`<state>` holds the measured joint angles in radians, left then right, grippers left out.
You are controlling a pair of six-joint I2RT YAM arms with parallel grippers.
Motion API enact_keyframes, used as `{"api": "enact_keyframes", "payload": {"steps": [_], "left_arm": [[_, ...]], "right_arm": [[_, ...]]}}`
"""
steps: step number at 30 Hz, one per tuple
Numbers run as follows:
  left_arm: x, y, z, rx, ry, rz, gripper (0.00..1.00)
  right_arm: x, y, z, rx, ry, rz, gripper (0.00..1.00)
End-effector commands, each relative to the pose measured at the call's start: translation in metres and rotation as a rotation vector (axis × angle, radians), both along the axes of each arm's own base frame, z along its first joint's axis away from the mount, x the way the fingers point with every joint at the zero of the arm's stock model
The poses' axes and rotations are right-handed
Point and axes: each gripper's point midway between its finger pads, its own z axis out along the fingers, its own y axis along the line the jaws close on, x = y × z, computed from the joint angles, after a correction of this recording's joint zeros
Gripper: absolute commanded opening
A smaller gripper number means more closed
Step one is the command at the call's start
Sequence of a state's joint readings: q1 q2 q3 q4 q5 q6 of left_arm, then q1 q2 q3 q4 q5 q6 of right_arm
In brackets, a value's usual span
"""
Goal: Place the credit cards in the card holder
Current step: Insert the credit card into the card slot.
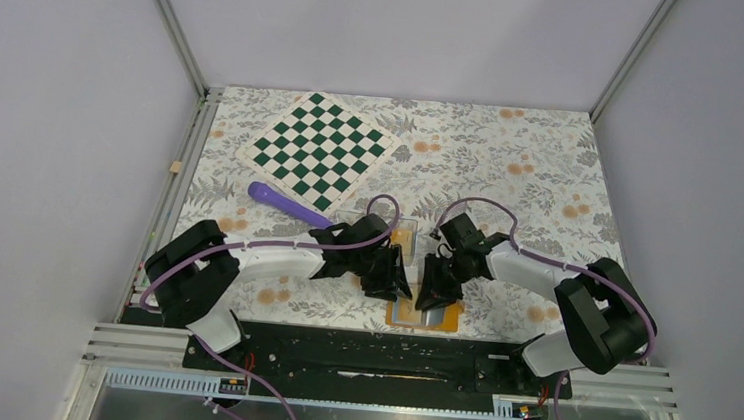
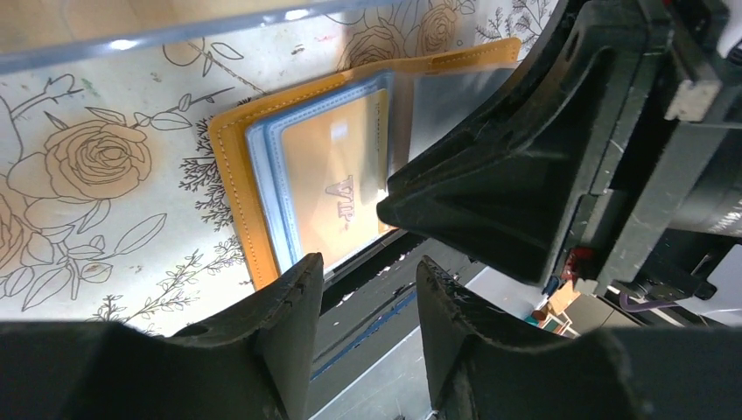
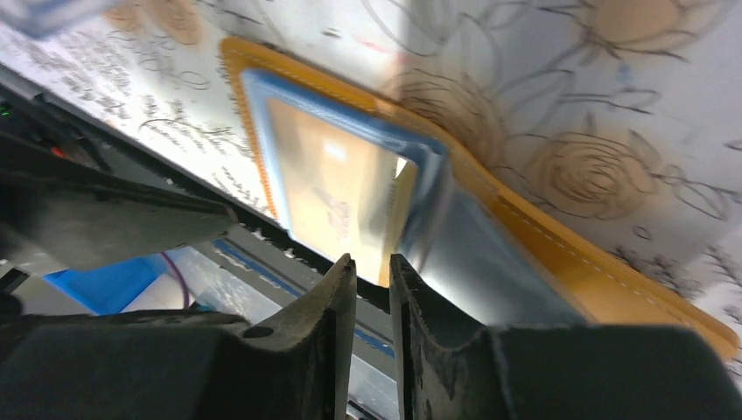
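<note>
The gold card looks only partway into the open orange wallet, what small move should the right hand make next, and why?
Probably nudge the gold card deeper into the light-blue sleeve of the open orange card holder. The card's edge juts out over the grey pocket, just beyond the right hand's nearly closed fingertips.

The left pincer (image 2: 367, 293), jaws moderately apart, and the right pincer (image 3: 372, 280), jaws narrowed to a slit, angle downward close together.
</note>
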<state>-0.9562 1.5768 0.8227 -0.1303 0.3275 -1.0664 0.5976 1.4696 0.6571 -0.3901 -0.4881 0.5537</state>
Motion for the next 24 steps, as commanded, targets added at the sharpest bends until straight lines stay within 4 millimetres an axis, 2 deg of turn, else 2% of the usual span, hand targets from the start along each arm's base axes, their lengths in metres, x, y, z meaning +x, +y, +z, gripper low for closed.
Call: {"api": "enact_keyframes", "payload": {"steps": [1, 5, 8, 15, 24], "left_arm": [[0.006, 0.002, 0.01, -0.016, -0.042, 0.02, 0.43], [0.009, 0.004, 0.005, -0.013, -0.035, 0.034, 0.43], [0.01, 0.003, 0.002, -0.029, -0.023, 0.039, 0.42], [0.014, 0.001, -0.008, -0.034, -0.008, 0.04, 0.4], [0.015, -0.008, -0.012, -0.041, 0.002, 0.018, 0.37]], "right_arm": [[0.011, 0.031, 0.021, 0.131, -0.007, -0.007, 0.28], [0.013, 0.025, 0.022, 0.101, -0.036, -0.014, 0.28], [0.011, 0.019, 0.019, 0.064, -0.039, 0.006, 0.15], [0.007, 0.006, 0.005, -0.008, -0.029, 0.026, 0.05], [-0.002, -0.004, -0.012, -0.054, -0.002, 0.044, 0.02]]}}
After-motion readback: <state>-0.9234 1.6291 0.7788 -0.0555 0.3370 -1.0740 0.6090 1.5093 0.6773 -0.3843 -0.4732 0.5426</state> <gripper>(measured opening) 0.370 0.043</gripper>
